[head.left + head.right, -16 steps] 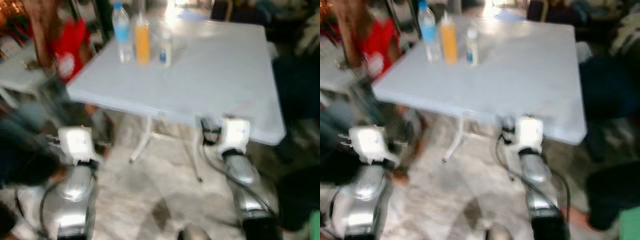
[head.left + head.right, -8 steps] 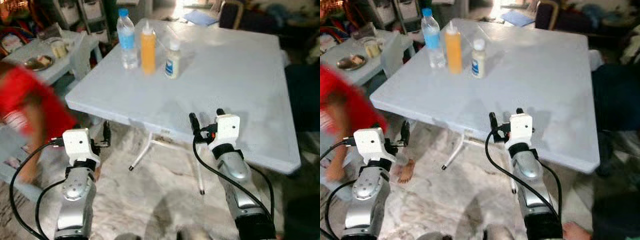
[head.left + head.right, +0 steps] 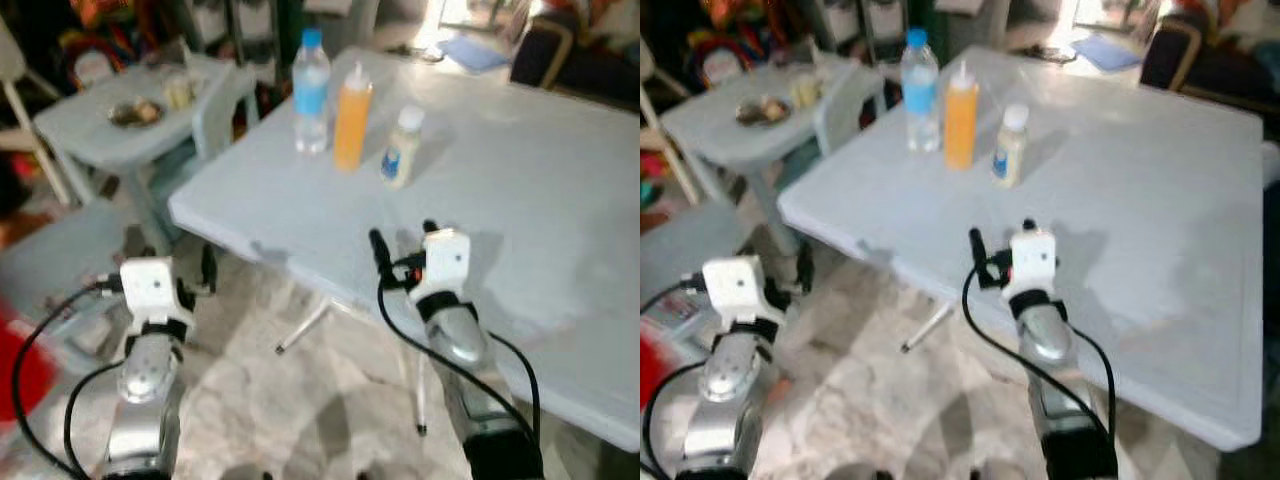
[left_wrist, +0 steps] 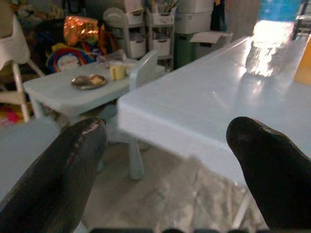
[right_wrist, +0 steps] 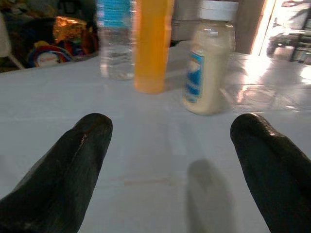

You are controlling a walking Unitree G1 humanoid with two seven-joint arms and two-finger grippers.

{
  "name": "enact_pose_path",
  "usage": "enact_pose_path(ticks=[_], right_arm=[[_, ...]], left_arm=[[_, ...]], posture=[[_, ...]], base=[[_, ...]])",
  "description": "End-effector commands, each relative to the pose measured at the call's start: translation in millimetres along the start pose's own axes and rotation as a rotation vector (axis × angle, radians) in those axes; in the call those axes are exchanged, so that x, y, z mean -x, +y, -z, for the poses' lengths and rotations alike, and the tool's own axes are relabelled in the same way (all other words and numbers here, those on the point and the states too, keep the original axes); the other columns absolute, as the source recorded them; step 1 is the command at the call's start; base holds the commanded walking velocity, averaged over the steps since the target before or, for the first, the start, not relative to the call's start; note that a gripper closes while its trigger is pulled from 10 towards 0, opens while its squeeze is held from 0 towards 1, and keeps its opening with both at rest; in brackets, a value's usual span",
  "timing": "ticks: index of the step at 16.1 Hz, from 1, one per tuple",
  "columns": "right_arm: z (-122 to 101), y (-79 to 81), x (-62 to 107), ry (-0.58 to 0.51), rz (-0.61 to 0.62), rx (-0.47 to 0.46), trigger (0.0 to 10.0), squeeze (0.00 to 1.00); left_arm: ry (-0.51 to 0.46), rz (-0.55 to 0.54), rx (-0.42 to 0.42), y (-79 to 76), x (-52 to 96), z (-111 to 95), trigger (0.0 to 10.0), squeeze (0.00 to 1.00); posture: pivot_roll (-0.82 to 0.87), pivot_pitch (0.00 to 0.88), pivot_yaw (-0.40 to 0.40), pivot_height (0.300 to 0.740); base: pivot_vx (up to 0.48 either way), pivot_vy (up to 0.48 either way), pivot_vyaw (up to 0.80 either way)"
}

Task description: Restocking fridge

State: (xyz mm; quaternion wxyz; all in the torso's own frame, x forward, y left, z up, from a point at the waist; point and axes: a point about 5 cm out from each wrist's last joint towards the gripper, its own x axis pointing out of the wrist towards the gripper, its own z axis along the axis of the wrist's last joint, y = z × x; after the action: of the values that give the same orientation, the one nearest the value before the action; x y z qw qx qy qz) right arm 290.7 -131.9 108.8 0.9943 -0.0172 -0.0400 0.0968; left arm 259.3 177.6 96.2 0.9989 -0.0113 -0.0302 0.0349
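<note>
**Spotter:** Which step are you on?

**Operator:** The approach, I judge. Nothing is picked up yet. I have the right gripper point(image 3: 1002, 250) raised over the near part of the white tabletop point(image 3: 1160, 200), its fingers spread wide with nothing between them. In the right wrist view the three items stand straight ahead of it.

**Spotter:** Where exactly are the items?

**Operator:** In the upper middle of the right eye view, in a short row near the tabletop's far left corner. The water bottle point(image 3: 921, 91) with the blue cap and label is leftmost, the orange squeeze bottle point(image 3: 960, 118) is just beside it, and the small white bottle point(image 3: 1009, 147) with the blue label is near that, on the right and closest to my gripper. All three stand upright.

**Spotter:** And the left arm?

**Operator:** The left gripper point(image 3: 165, 272) hangs low at the lower left of the frame, off the tabletop's edge and above the floor. Its fingers are also wide apart and empty. Beyond it I see a small side table point(image 3: 95, 125) with a plate point(image 3: 137, 112) on it.

**Spotter:** What does the next move need?

**Operator:** I think I reach the right gripper forward, well past where it is now, and line up the open fingers around the small white bottle. The orange bottle is close beside it, so I must come in squarely to avoid knocking it. I see no fridge in these views.
</note>
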Motion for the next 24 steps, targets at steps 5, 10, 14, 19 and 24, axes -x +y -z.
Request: enact_pose_path(ticks=[5, 10, 14, 19, 24], right_arm=[[1.9, -7.4, 1.4, 0.008, 0.013, 0.014, 10.0, 0.0], [1.3, -0.1, -0.7, 0.001, -0.042, 0.038, 10.0, 0.0], [-2.2, 1.3, -2.8, -0.023, -0.054, 0.041, 10.0, 0.0], [-1.1, 0.1, -2.8, -0.021, -0.044, 0.042, 10.0, 0.0], [0.4, 2.2, -1.2, -0.023, -0.047, 0.048, 10.0, 0.0]], left_arm=[[0.009, 0.018, 0.001, -8.0, -0.8, 0.7, 10.0, 0.0], [0.019, 0.012, -0.016, -7.6, -2.9, 1.8, 10.0, 0.0], [0.011, 0.018, -0.007, -8.5, -5.3, 0.5, 10.0, 0.0], [0.013, 0.024, -0.01, -9.6, -5.2, 0.9, 10.0, 0.0], [0.002, 0.028, -0.002, -11.1, -4.7, -0.6, 10.0, 0.0]], posture=[[-0.05, 0.069, 0.005, 0.74], [-0.06, 0.061, 0.008, 0.74], [-0.06, 0.058, 0.01, 0.74], [-0.06, 0.062, 0.011, 0.74], [-0.06, 0.067, 0.013, 0.74]], base=[[0.116, 0.0, 0.0], [0.0, 0.0, 0.0], [0.323, 0.144, 0.44], [0.361, 0.315, 0.0], [0.301, 0.104, 0.0]])
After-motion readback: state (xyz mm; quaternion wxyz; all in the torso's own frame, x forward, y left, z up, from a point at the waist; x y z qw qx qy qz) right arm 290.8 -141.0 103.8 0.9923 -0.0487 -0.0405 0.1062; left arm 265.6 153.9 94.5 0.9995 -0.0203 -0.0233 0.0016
